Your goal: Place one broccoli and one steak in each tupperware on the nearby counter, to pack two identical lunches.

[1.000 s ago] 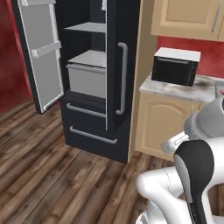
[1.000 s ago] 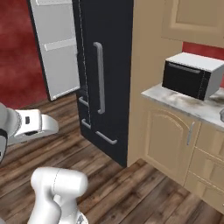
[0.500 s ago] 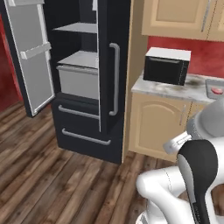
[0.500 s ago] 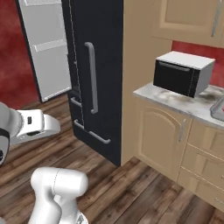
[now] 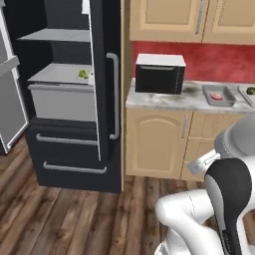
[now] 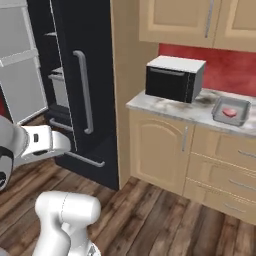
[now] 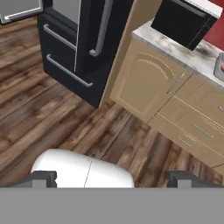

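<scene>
— Where are the tupperware trays?
— One grey tupperware (image 5: pixel 218 95) sits flat on the white marble counter (image 5: pixel 164 100), toward its back edge, holding a red steak (image 5: pixel 215 96).
— And the other?
— At the counter's right end, cut off, with broccoli (image 5: pixel 251 90). Another broccoli (image 5: pixel 83 74) lies on a fridge shelf.

A: What is the arm (image 5: pixel 199 224) built like?
B: Glossy white, rounded shells, thick as pipe elbows. One dark, nearly black oval cover (image 5: pixel 230 199) sits on the link nearest the camera.
A: Other joints?
B: A grey domed cap (image 5: pixel 241 142) above it, and a white cylindrical link with a small dark mark (image 6: pixel 42 142).
</scene>
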You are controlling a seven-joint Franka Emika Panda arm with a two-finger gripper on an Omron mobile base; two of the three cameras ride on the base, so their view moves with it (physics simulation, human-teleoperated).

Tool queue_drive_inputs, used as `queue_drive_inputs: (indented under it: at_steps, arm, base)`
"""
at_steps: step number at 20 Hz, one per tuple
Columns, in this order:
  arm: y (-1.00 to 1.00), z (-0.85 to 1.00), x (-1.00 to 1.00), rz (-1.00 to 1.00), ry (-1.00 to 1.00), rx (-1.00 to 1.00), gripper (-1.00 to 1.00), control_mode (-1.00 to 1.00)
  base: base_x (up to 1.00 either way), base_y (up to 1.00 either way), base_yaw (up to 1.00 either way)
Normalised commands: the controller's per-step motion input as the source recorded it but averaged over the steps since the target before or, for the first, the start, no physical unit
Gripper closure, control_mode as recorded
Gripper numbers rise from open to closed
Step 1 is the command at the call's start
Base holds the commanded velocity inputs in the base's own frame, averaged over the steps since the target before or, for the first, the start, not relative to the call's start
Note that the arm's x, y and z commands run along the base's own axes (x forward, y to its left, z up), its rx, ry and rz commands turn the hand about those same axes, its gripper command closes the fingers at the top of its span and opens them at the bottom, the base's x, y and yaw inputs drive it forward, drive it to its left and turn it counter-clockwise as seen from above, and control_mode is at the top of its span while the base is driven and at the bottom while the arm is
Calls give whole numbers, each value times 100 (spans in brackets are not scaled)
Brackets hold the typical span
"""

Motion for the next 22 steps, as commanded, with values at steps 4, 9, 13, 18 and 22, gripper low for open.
queue_drive_inputs:
  at_steps: [4, 9, 13, 18, 22]
  arm:
    - [0, 0, 0, 0, 0, 0, -100, 100]
    - [0, 0, 0, 0, 0, 0, -100, 100]
    - [0, 0, 0, 0, 0, 0, -100, 100]
    - [0, 0, 0, 0, 0, 0, -100, 100]
    - [0, 0, 0, 0, 0, 0, -100, 100]
  base:
    - [3, 100, -26]
    - [-14, 100, -17]
    - [-47, 100, -22]
    - [-41, 88, -26]
    - [-22, 99, -29]
